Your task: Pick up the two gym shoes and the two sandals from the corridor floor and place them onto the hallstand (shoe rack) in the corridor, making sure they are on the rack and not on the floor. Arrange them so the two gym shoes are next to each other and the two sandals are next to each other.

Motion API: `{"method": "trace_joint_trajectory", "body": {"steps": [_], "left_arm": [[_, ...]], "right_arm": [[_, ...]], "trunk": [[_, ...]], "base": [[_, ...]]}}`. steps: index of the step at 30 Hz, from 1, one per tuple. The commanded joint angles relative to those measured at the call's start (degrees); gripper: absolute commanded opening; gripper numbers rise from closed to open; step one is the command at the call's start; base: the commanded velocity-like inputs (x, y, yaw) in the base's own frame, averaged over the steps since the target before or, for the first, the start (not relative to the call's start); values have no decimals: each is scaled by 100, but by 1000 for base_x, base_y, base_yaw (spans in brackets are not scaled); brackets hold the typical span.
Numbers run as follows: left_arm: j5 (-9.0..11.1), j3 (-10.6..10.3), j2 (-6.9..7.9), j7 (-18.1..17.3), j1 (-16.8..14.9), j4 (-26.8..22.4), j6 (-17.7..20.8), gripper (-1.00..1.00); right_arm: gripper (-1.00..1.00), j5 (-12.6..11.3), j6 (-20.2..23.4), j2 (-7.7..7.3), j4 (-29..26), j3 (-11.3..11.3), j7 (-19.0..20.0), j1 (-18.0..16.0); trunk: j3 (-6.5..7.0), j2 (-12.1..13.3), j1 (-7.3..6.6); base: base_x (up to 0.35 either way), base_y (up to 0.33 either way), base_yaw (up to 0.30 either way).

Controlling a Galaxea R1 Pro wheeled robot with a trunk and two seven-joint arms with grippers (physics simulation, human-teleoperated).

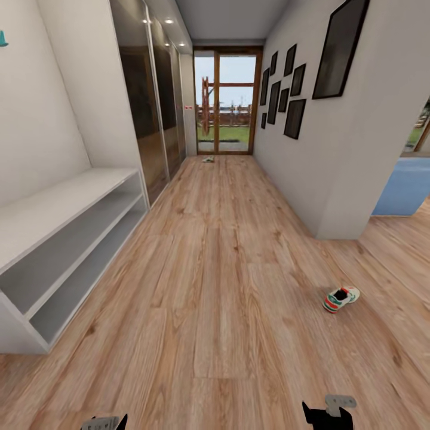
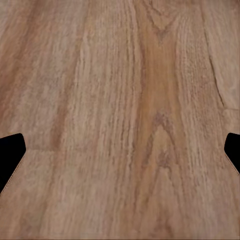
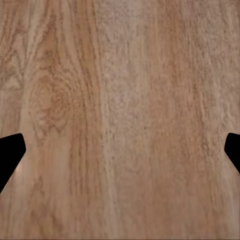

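1. One gym shoe (image 1: 341,298), white with green stripes and red-orange accents, lies alone on the corridor floor (image 1: 227,286) at about 4 o'clock in the head view, near the foot of the white wall corner (image 1: 340,203).
2. Far down the corridor at 12 o'clock, a small pale object (image 1: 208,159) sits on the floor before the glass door (image 1: 227,101); it is too small to identify.
3. At 9 o'clock stands the hallstand (image 1: 65,239), pale grey-white, its two long shelves open and bare.
4. Dark picture frames (image 1: 286,89) hang on the wall at 1 o'clock; mirrored wardrobe doors (image 1: 149,113) line the side at 11 o'clock.
5. At 6 o'clock, parts of both arms peek in at the head view's lower edge.
6. In its wrist view the left tool (image 2: 120,150) hangs over bare planks, fingers spread wide, nothing between them.
7. Likewise the right tool (image 3: 120,150), spread wide over bare wood grain, grips nothing.
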Motion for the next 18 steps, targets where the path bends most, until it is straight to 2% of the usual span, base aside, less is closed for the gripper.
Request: {"method": "trace_joint_trajectory", "body": {"steps": [1,18], "left_arm": [[60,16,0,-60,-6,6,0,100],[60,16,0,-60,-9,6,0,100]], "right_arm": [[100,-51,-19,-2,7,1,44,-5],[100,-51,-16,-2,7,1,44,-5]], "trunk": [[-5,-2,2],[-5,-2,2]], "base": [[338,0,0],[337,0,0]]}}
